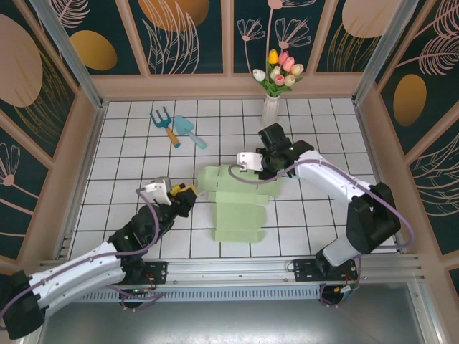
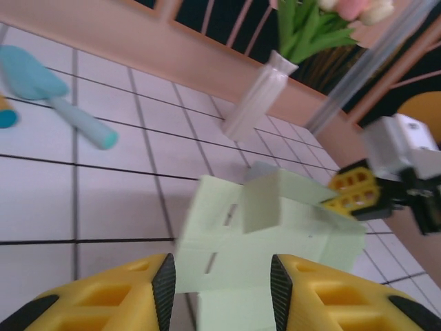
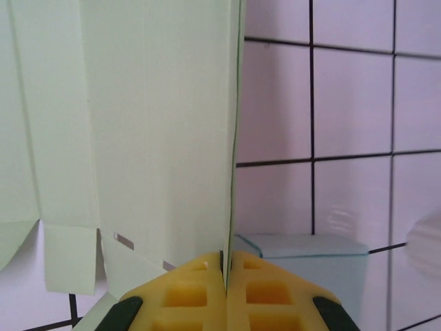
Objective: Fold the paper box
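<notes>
Our left hand point(image 2: 220, 279) is yellow with black pads point(image 2: 164, 288); our right hand point(image 3: 225, 270) is yellow too. Between them the paper box point(image 1: 240, 211) is pale green. The bench point(image 1: 122, 150) beneath is white tile with dark grid lines. Beyond the left hand lies a turquoise trowel point(image 1: 188, 131); beyond the right, a white vase point(image 1: 270, 111) with pink, yellow and white tulips point(image 1: 281, 70).

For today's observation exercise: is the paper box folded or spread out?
Spread out: most of the paper box lies flat, but its far edge is held up, pinched in the right claw.
</notes>
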